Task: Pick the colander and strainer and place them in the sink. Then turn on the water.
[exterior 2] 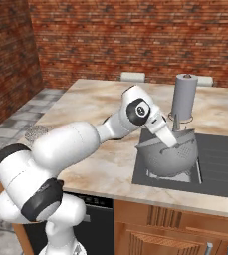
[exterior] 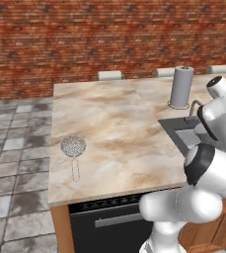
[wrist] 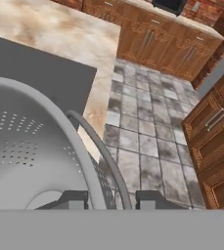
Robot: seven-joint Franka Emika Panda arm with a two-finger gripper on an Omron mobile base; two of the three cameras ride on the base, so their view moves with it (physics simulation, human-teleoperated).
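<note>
I judge the task is near the middle of its first part. The colander [exterior 2: 171, 153] is still in the air above the sink [exterior 2: 216, 164], over the small basin at the left end of it, and the gripper [wrist: 112, 199] is pinching its rim: in the hand view one finger [wrist: 72, 199] stands inside the bowl wall and the other outside. So the first object is still held and not yet placed.

The strainer [exterior: 73, 147] lies on the counter [exterior: 114, 123], at about nine o'clock from the sink and well apart from it, with the handle pointing to the front edge. It is untouched.

The colander itself holds nothing that I can see. The faucet [exterior: 194, 106] stands behind the basin, at about twelve o'clock, and I see no water. Left to do: lower the colander and release it, bring the strainer, open the water.
</note>
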